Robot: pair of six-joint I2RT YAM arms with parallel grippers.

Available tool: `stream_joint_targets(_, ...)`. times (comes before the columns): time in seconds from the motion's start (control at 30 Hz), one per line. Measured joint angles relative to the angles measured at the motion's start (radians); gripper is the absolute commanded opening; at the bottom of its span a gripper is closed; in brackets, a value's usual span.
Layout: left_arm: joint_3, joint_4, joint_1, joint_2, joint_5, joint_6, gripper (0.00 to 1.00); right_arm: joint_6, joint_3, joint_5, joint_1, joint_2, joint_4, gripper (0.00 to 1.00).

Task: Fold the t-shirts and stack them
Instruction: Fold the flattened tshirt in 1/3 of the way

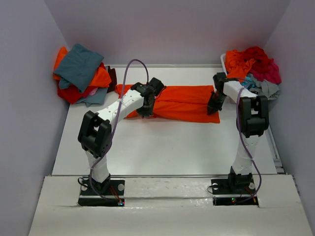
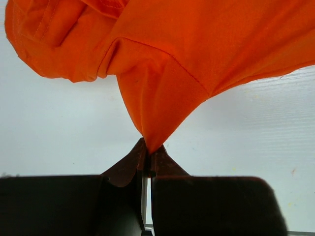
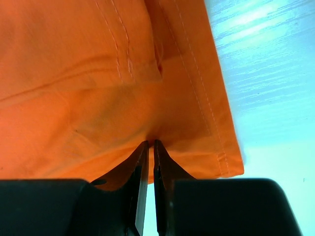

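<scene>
Orange t-shirt [image 1: 184, 103] lies mid-counter [image 1: 162, 147], folded into a long band. Left tool [image 2: 147, 153] and right tool [image 3: 150, 147] are each clamped tight on its ends. Apparently folded stack [image 1: 81, 73] far left; unfolded heap [image 1: 253, 66] far right awaits.

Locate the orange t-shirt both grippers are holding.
Top view: the orange t-shirt lies spread across the far middle of the table, the left gripper pinching its left part and the right gripper its right edge.
</scene>
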Motion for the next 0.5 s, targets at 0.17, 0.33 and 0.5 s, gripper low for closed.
stream_joint_targets(0.17,0.045,-0.031,0.000,-0.002,0.000,0.013,0.06,0.000,0.000,0.000,0.000,0.000,0.000,0.15)
stream_joint_targets(0.33,0.044,-0.037,0.000,-0.002,0.003,0.022,0.06,0.000,0.000,0.000,0.000,0.000,0.000,0.15)
stream_joint_targets(0.5,0.042,-0.037,0.000,-0.002,0.008,0.034,0.06,0.000,0.007,0.009,0.000,0.013,-0.009,0.15)
